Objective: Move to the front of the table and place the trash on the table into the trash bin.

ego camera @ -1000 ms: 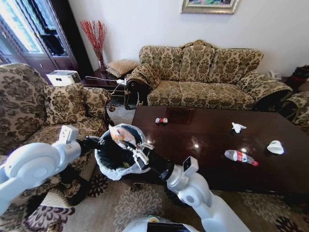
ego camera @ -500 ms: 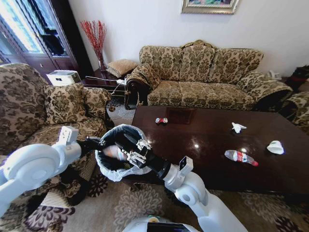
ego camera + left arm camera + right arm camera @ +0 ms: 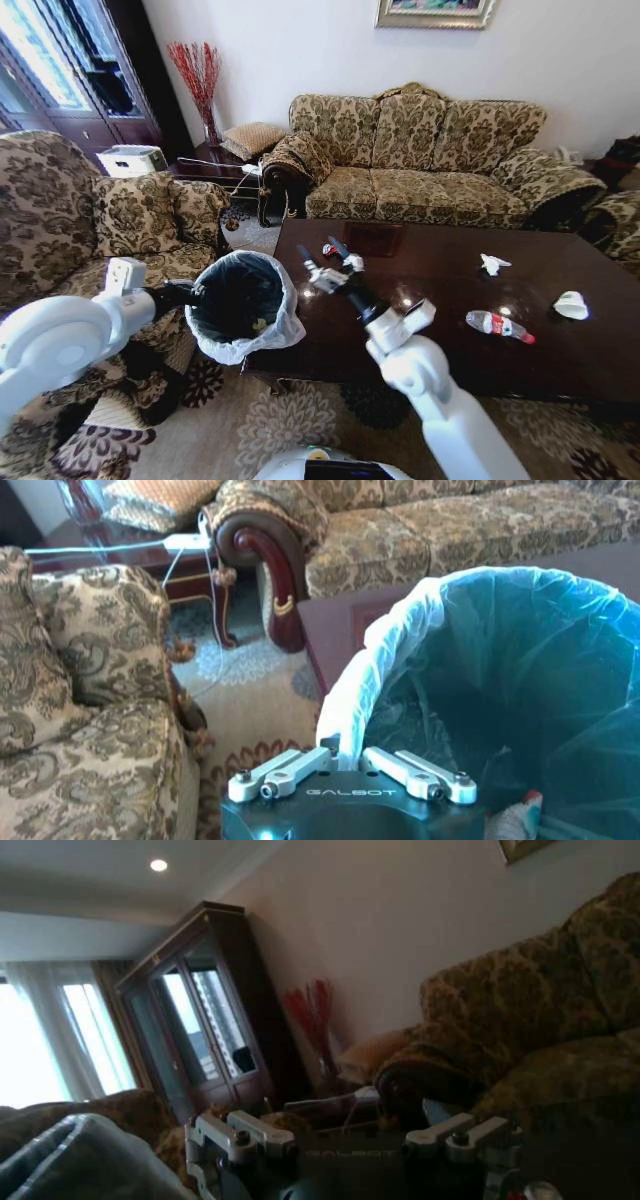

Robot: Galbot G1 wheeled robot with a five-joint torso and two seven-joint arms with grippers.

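Beside the near-left corner of the table (image 3: 600, 340) the trash bin (image 3: 240, 306) hangs in the air, held by the left gripper (image 3: 192, 292), which is clamped on the bin's rim; the left wrist view shows its two pale fingers (image 3: 285, 771) pinched together over the folded white liner at the rim of the bin (image 3: 380, 660). Something small and pale lies at the bottom of the bin, and the wrist view catches a red-and-white scrap low inside it — probably a wrapper, though it sits at the picture's edge and is hard to make out. The right gripper (image 3: 330, 266) is raised over the left part of the glossy table top, just beyond the bin, with its fingers spread apart and nothing between them; in the right wrist view its two fingers (image 3: 240, 1134) stand well apart against the dim room. Just past it on the wood lies a small red-and-white wrapper (image 3: 327, 249). Farther toward the right side of the table rest a crumpled white tissue (image 3: 491, 264), a clear plastic bottle (image 3: 498, 324) with a red label lying on its side, and what looks like a white paper cup or bowl near the far right edge — all well apart from both grippers. A patterned sofa (image 3: 430, 160) stands behind the table and an armchair (image 3: 60, 220) of the same cloth on the left.
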